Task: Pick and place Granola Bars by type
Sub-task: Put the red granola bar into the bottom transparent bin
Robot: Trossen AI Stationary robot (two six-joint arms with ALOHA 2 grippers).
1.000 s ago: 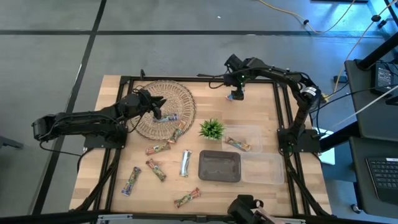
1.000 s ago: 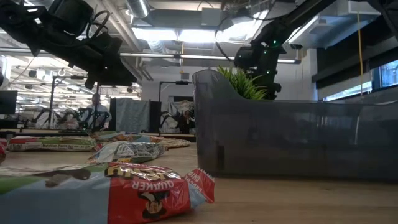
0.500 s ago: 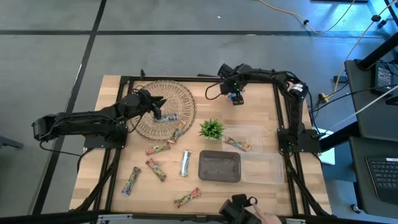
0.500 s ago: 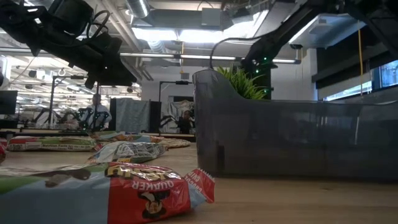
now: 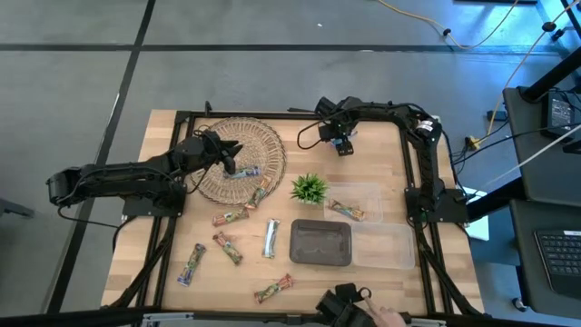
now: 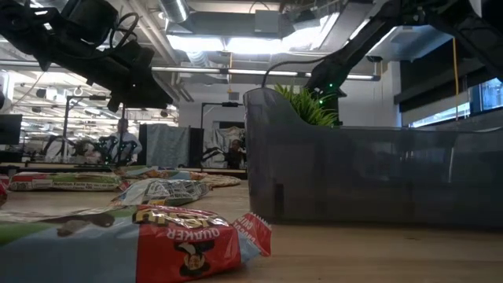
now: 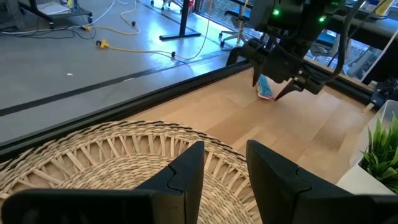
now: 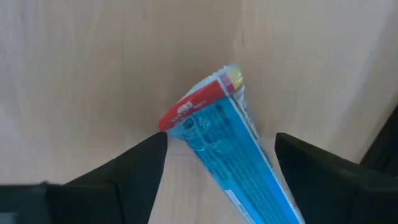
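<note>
Left gripper (image 5: 231,164): over the wicker mat (image 5: 213,150), fingers (image 7: 189,171) a narrow gap apart with nothing between them, hovering just by a blue bar.
Mat: round, woven, at the table's far left; one blue-wrapped bar (image 5: 246,173) lies near its middle.
Loose bars: a colourful bar (image 5: 258,193) at the mat's rim; another (image 5: 229,216) just in front of it; two more (image 5: 192,264) (image 5: 227,247) near the left front; a silver bar (image 5: 270,238) beside the dark tray; one (image 5: 273,289) at the front edge.
Plant (image 5: 310,188): small, green, mid-table, between the mat and the clear tubs.
Dark tray (image 5: 320,243): in front of the plant, nothing seen inside.
Clear tubs: the farther one (image 5: 356,203) holds one colourful bar (image 5: 348,211); the nearer one (image 5: 385,247) sits right of the dark tray.
Right gripper (image 5: 340,141): at the table's far edge, pointing down, fingers (image 8: 134,171) spread wide on either side of a blue bar (image 8: 221,134) with a red end; whether the pads touch it cannot be told.
Front edge: a hand (image 5: 386,318) shows beside the low camera.
</note>
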